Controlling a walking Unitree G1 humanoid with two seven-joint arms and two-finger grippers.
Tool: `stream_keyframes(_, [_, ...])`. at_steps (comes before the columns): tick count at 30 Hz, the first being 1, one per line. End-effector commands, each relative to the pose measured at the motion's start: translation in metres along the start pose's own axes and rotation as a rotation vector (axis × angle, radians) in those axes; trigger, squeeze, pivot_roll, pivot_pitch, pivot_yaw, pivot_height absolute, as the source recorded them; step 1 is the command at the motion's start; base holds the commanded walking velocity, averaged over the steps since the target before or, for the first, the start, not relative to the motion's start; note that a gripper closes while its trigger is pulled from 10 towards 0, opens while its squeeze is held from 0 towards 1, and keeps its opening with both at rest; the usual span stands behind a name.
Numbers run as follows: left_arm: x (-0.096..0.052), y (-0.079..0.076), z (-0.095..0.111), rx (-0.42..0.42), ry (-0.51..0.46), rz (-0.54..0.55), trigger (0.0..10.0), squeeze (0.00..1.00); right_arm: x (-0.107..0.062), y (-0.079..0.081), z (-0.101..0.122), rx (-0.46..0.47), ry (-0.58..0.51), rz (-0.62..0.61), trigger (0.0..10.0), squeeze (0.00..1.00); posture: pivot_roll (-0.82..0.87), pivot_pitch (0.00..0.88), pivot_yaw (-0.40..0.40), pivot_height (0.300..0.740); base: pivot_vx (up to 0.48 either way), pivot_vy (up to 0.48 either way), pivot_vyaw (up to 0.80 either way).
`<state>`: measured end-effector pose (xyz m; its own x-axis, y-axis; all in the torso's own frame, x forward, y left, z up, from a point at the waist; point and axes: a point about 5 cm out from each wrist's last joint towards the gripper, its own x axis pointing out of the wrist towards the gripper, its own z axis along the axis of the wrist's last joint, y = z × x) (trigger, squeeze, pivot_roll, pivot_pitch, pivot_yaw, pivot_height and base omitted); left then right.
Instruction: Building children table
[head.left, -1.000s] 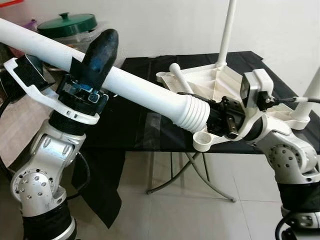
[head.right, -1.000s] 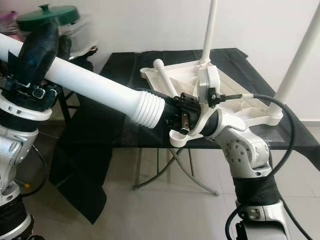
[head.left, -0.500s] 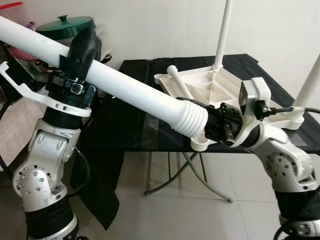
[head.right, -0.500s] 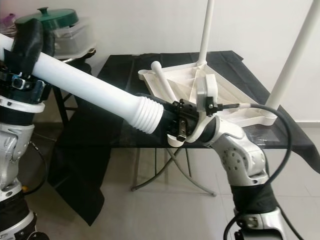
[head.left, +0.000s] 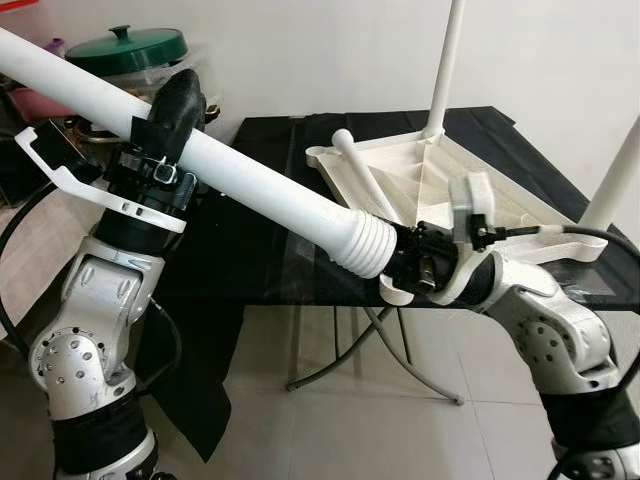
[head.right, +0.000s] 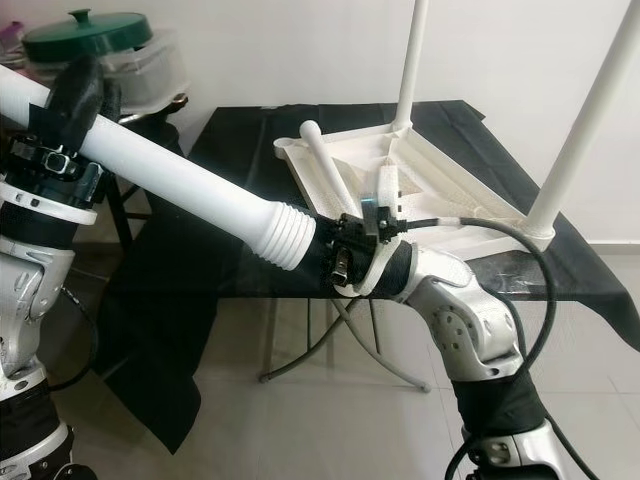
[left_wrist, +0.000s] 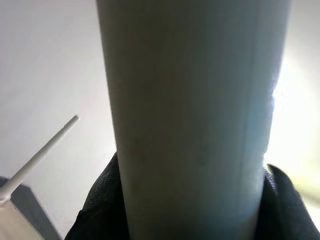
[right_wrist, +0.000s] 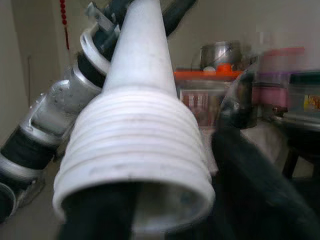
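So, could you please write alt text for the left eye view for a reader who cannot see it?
Both grippers hold one white table leg: the left gripper clamps its shaft, the right gripper grips its ribbed end. Behind, an upturned white tabletop lies on a black table.

One of my right gripper (head.left: 405, 268) fingertips vanishes inside the table leg (head.left: 250, 175) ribbed end; the leg's far end runs off frame at ten o'clock.
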<state>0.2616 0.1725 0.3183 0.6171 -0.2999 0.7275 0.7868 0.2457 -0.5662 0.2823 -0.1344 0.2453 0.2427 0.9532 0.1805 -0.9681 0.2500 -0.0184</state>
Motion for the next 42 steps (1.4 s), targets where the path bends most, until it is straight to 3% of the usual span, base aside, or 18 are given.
stream_keyframes(1, [0.007,-0.008,0.014,0.003,-0.06,-0.055,0.0,0.0,-0.001,0.008,-0.017,0.064,0.084,0.057,10.0,1.0,-0.06,0.024,0.044,0.74,0.0,0.0,0.0])
stream_keyframes(4, [0.008,-0.008,0.021,0.026,-0.057,-0.057,0.0,0.0,-0.015,0.01,-0.021,0.056,0.139,0.044,10.0,1.0,-0.06,0.026,0.047,0.74,0.0,0.0,0.0])
stream_keyframes(6, [0.011,-0.01,0.038,0.109,-0.036,-0.068,0.0,0.0,-0.047,0.016,-0.033,0.064,0.278,0.008,10.0,1.0,-0.08,0.029,0.051,0.74,0.0,0.0,0.0])
stream_keyframes(8, [0.014,-0.012,0.042,0.156,-0.016,-0.077,0.0,0.0,-0.061,0.02,-0.039,0.074,0.35,-0.002,10.0,1.0,-0.08,0.03,0.051,0.74,0.0,0.0,0.0])
stream_keyframes(10, [0.014,-0.012,0.042,0.156,-0.016,-0.077,0.0,0.0,-0.061,0.02,-0.039,0.074,0.35,-0.002,10.0,1.0,-0.08,0.03,0.051,0.74,0.0,0.0,0.0])
stream_keyframes(11, [0.017,-0.015,0.045,0.219,0.013,-0.09,0.0,0.0,-0.075,0.023,-0.047,0.078,0.438,-0.022,10.0,1.0,-0.09,0.029,0.05,0.74,0.0,0.0,0.0])
stream_keyframes(14, [0.022,-0.018,0.05,0.282,0.029,-0.109,0.0,0.0,-0.092,0.024,-0.05,0.082,0.516,-0.051,10.0,1.0,-0.09,0.027,0.047,0.74,0.0,0.0,0.0])
stream_keyframes(17, [0.023,-0.018,0.051,0.311,0.044,-0.111,0.0,0.0,-0.092,0.024,-0.044,0.077,0.501,-0.048,10.0,1.0,-0.09,0.027,0.047,0.74,0.0,0.0,0.0])
stream_keyframes(19, [0.023,-0.016,0.038,0.449,0.183,-0.108,0.0,0.0,-0.082,0.021,-0.022,0.043,0.393,-0.024,10.0,1.0,-0.09,0.021,0.045,0.74,0.0,0.0,0.0])
stream_keyframes(20, [0.023,-0.016,0.038,0.449,0.183,-0.108,0.0,0.0,-0.082,0.021,-0.022,0.043,0.393,-0.024,10.0,1.0,-0.09,0.021,0.045,0.74,0.0,0.0,0.0])
stream_keyframes(23, [0.015,-0.006,0.001,0.65,0.45,-0.122,0.0,0.0,-0.064,0.022,0.016,-0.012,0.235,0.064,10.0,1.0,-0.08,0.016,0.042,0.74,0.0,0.0,0.0])
stream_keyframes(25, [0.0,0.007,-0.029,0.717,0.611,-0.136,0.0,0.0,-0.052,0.019,0.032,-0.112,0.257,0.12,10.0,1.0,-0.09,0.01,0.035,0.74,0.0,0.0,0.0])
stream_keyframes(28, [-0.007,0.012,-0.044,0.711,0.66,-0.15,0.0,0.0,-0.046,0.018,0.036,-0.163,0.291,0.159,10.0,1.0,-0.09,0.008,0.033,0.74,0.0,0.0,0.0])
stream_keyframes(34, [-0.004,0.002,-0.067,0.64,0.662,-0.228,0.0,0.0,-0.011,0.016,0.027,-0.186,0.275,0.294,10.0,1.0,-0.09,0.005,0.024,0.74,0.0,0.0,0.0])
stream_keyframes(35, [-0.003,0.0,-0.069,0.629,0.658,-0.239,0.0,0.0,-0.003,0.015,0.017,-0.176,0.283,0.308,10.0,0.42,-0.08,0.005,0.02,0.74,0.0,0.0,0.0])
stream_keyframes(37, [-0.002,-0.001,-0.071,0.627,0.654,-0.251,0.0,0.0,0.003,0.014,0.011,-0.167,0.289,0.319,10.0,0.42,-0.08,0.005,0.02,0.74,0.0,0.0,0.0])
stream_keyframes(38, [-0.001,-0.003,-0.073,0.621,0.647,-0.263,0.0,0.0,0.008,0.012,0.003,-0.157,0.297,0.319,10.0,0.0,-0.07,0.007,0.013,0.74,0.0,0.0,0.0])
stream_keyframes(42, [-0.001,-0.006,-0.076,0.613,0.632,-0.292,0.0,0.0,0.018,0.005,-0.011,-0.134,0.315,0.305,10.0,0.0,-0.07,0.009,0.011,0.74,0.0,0.0,0.0])
